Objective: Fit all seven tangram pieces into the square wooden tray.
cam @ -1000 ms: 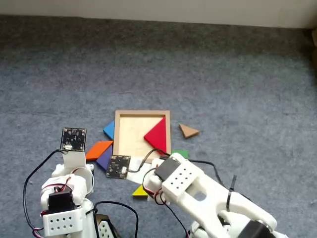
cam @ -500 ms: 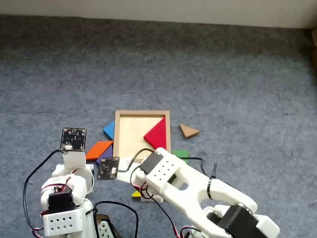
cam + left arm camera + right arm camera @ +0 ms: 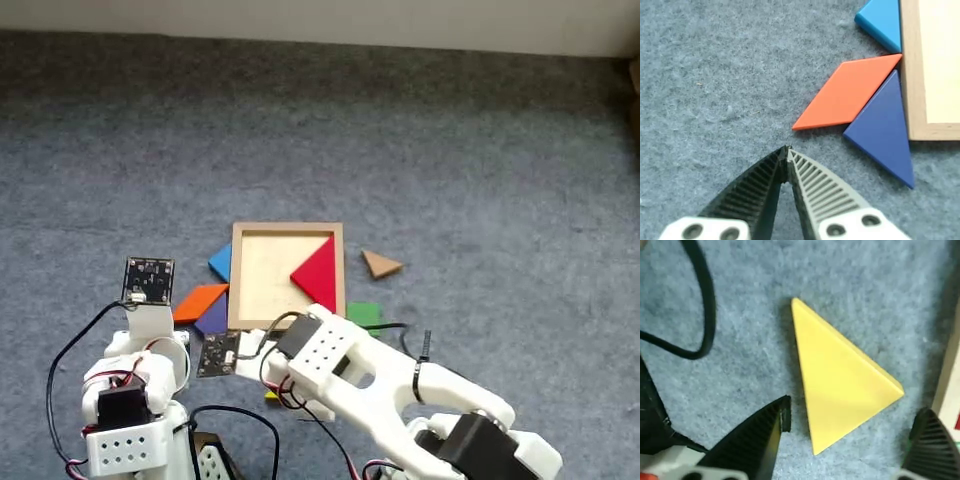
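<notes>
The square wooden tray (image 3: 238, 280) holds a red triangle (image 3: 318, 272) in its right half. Left of it lie a light blue piece (image 3: 220, 262), an orange parallelogram (image 3: 200, 300) and a dark blue triangle (image 3: 213, 317). A brown triangle (image 3: 381, 264) and a green piece (image 3: 364, 313) lie to its right. The right arm (image 3: 330, 360) hangs over the yellow triangle (image 3: 840, 377), with the right gripper (image 3: 852, 432) open and a finger on either side. My left gripper (image 3: 786, 155) is shut and empty, just short of the orange parallelogram (image 3: 850, 94) and dark blue triangle (image 3: 885, 130).
Grey carpet covers the whole table. A black cable (image 3: 702, 300) loops beside the yellow triangle. The tray's rim (image 3: 947, 375) runs close by one of the right gripper's fingers. The left arm's base (image 3: 130, 420) stands at the front left. Open carpet stretches behind and to the right of the tray.
The right arm has swung left and toward the front edge, now covering most of the yellow triangle in the high view. The left arm has not moved.
</notes>
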You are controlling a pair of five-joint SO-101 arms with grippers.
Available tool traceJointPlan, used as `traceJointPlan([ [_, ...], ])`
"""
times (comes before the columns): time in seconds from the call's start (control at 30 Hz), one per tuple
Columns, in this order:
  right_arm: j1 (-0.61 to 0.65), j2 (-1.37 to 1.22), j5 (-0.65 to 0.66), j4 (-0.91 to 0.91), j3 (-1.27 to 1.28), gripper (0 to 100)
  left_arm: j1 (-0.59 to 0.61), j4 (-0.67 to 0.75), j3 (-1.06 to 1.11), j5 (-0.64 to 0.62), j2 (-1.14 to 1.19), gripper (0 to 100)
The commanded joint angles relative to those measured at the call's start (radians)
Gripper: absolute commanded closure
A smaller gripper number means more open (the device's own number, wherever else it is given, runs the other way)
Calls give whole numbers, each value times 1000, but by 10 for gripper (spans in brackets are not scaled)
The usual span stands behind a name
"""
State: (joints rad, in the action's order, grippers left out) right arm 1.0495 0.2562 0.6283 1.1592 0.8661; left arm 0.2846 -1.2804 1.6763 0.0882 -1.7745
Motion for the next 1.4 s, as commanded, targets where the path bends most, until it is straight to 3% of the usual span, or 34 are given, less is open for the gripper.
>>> traceJointPlan([
  [0.0, 12, 4, -8, 4, -59, 638, 8, -5, 21, 9, -47, 992],
  [0.43, 13, 1, -8, -114, -48, 638, 8, -5, 21, 9, -47, 992],
  [1.37, 44, 2, -57, -104, 22, 638, 8, -5, 21, 9, -47, 992],
])
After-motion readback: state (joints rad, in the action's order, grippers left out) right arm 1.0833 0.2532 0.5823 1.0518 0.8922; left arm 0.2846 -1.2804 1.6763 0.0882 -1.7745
